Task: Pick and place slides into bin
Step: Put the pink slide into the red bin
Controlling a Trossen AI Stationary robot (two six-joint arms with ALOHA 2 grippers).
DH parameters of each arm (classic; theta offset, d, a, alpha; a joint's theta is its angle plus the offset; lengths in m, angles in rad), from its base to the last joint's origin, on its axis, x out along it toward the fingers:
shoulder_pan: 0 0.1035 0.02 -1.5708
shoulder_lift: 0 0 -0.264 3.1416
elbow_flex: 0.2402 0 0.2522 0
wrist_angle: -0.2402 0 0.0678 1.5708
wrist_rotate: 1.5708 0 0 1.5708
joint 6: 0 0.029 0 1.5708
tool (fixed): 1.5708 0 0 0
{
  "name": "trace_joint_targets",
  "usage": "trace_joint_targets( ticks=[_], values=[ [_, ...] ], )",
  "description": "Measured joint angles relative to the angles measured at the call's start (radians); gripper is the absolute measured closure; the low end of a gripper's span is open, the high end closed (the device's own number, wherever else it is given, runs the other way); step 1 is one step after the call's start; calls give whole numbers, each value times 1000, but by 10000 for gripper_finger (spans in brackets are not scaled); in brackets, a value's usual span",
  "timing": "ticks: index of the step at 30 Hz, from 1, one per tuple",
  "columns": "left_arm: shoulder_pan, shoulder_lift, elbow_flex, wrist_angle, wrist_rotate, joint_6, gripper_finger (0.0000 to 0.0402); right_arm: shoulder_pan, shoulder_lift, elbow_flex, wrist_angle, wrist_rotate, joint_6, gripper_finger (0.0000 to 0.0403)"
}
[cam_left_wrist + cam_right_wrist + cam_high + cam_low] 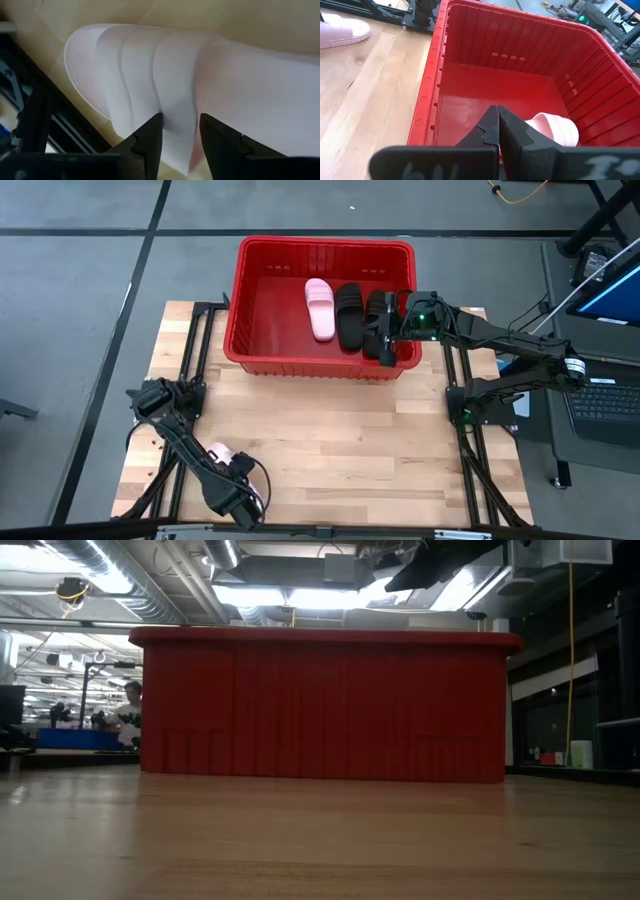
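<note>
The red bin stands at the table's far middle. A pale pink slide and a black slide lie side by side on its floor. A second dark shape lies beside them, partly under my right gripper. My right gripper hovers shut and empty over the bin's right part. The other pink slide lies on the table near the front left. My left gripper is on it. My left gripper has a band of the pink slide's wide ribbed strap between its two fingers, near the strap's side edge. The fingers come down at a slant from the table's near side. The slide lies on the table.
The bin's thick rim and ribbed walls rise around my right gripper. Black frame rails run along the table's left and right sides. Bare wood lies between the bin and the front edge. A person shows far off in the room.
</note>
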Motion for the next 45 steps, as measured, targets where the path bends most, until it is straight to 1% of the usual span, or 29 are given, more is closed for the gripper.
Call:
trace_joint_targets(
  ticks=[5, 8, 14, 23, 34, 38, 40, 45],
  values=[
    [14, 26, 0, -25, 11, -36, 278, 0, 0, 0, 0, 0, 0, 398],
    [24, 28, 0, -28, 16, -30, 289, 0, 0, 0, 0, 0, 5, 398],
    [34, 28, 1, -76, 61, -51, 326, 0, 0, 0, 1, 0, 23, 398],
    [36, 29, 63, -166, 50, -48, 392, 0, 0, 0, 1, 0, 23, 398],
    [55, 29, 80, -213, 42, -34, 398, 0, 0, 0, 10, 0, 23, 398],
    [66, 29, 102, -251, 34, 12, 398, 0, 0, 0, 9, 0, 23, 398],
    [67, 29, 132, -292, 5, 16, 398, 0, 0, 0, 9, 0, 22, 398],
    [68, 9, 203, -292, -118, 20, 398, 0, 0, 0, 9, 0, 20, 398]
  ],
)
